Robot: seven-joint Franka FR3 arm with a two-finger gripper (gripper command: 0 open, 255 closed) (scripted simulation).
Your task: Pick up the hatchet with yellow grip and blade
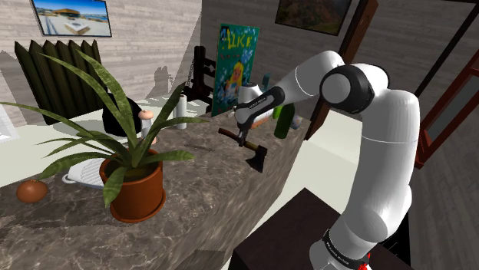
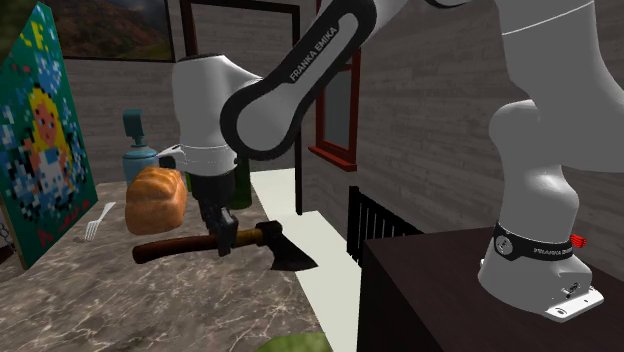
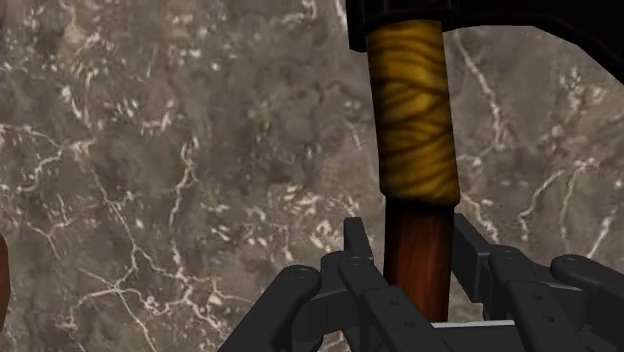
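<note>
— Now, item one: whereabouts of hatchet [image 2: 250,238]?

— Clasped in gripper [image 2: 220,243], lying level above marble counter [image 2: 150,310]. In second exterior view: reddish-brown handle out toward nine o'clock, dark head toward three o'clock, blade edge dipping to about four o'clock and reaching past counter edge. Yellow wrap just behind head.

— Resting or raised?

— Judged raised clear of stone. Not certain from these views.

— Reason for that hold point?

— Probably balance: grasp on bare handle just beside yellow wrap, close to heavy head, hence little tipping. Same in wrist view: hatchet [image 3: 412,110] running straight away from between fingers [image 3: 357,245].

— Item two: gripper [image 3: 415,250], how far open?

— Narrow, handle's width and no more. One pad against each side of handle. Clenched on hatchet, touching nothing else.

— Neighbours?

— Bread loaf [image 2: 157,200] at ten o'clock from gripper, apart from it. Fork [image 2: 97,220] farther out at nine o'clock. Pixel-art picture [image 2: 40,150] leaning upright beyond, also around ten o'clock. In shoulder view, from gripper [image 1: 246,140]: potted plant [image 1: 138,184] well apart at eight o'clock, green bottle [image 1: 284,121] near at two o'clock.

— Task status?

— Grasp made. Pick-up judged nearly or wholly done. Risk noted: droop at head end on any slackening.
</note>
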